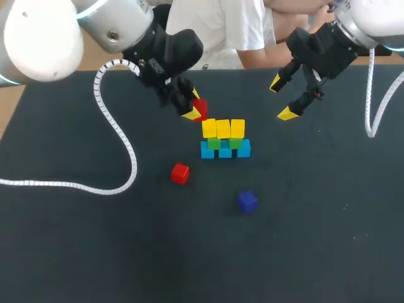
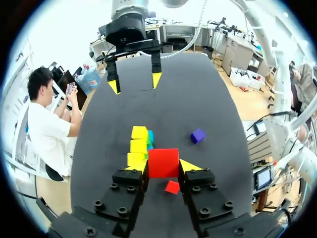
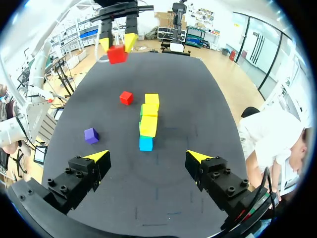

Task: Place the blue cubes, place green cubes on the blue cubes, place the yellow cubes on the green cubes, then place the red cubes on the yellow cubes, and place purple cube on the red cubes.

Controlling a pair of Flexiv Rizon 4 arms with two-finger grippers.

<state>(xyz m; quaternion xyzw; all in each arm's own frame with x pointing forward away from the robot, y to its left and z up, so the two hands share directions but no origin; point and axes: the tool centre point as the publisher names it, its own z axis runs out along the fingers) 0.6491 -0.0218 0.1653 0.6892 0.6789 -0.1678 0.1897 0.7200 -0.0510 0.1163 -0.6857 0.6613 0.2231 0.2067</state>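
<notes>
My left gripper [image 2: 163, 166] clamps a red cube [image 2: 163, 162] by flat sides, ten o'clock from the yellow cubes [image 1: 223, 128]. I judge it light and rigid. Right gripper [image 3: 147, 156] gapes empty.

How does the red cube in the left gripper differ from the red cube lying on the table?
The held red cube is off the table, clamped in the left gripper; the loose red cube rests on the table, touched by nothing. The held one is near the yellow cubes; the loose one lies apart from them. Both are red and look equal in size.
</notes>
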